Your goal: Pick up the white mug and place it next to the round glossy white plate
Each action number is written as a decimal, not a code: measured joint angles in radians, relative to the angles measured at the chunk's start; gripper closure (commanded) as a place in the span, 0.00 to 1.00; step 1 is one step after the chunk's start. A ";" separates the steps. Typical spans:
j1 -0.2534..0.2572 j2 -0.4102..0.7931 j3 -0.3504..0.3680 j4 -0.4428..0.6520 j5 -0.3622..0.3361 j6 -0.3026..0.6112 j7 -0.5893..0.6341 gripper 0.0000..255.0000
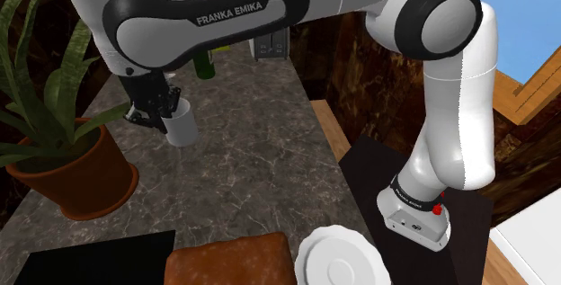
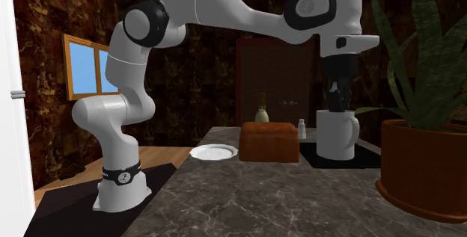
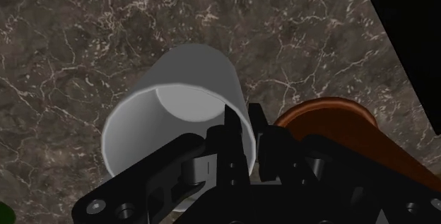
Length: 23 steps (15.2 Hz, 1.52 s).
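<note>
My black gripper (image 1: 171, 112) is shut on the rim of the white mug (image 1: 182, 123), one finger inside and one outside. In the wrist view the fingertips (image 3: 230, 116) pinch the mug (image 3: 177, 109) wall at the gripper (image 3: 242, 120). The mug (image 2: 335, 133) hangs upright under the gripper (image 2: 338, 102) and seems lifted a little off the dark marble counter (image 1: 261, 148). The round white plate (image 1: 342, 258) lies at the counter's near end beside the stand. In the second exterior view the plate (image 2: 214, 152) sits left of a brown box.
A potted plant in a terracotta pot (image 1: 76, 180) stands close to the mug on the shoulder view's left. A brown box (image 1: 232, 261) lies between mug and plate. A green bottle (image 1: 205, 63) and a small shaker (image 2: 301, 128) stand on the counter.
</note>
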 measured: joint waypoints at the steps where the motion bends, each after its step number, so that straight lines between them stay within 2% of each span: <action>1: 0.001 -0.002 0.001 0.009 0.001 -0.011 0.000 1.00; 7: 0.012 0.007 0.001 0.100 0.000 -0.092 -0.009 1.00; 16: -0.013 -0.291 0.057 -0.295 0.111 0.023 0.058 1.00; 23: 0.013 -0.521 0.097 -0.547 0.224 0.073 0.105 1.00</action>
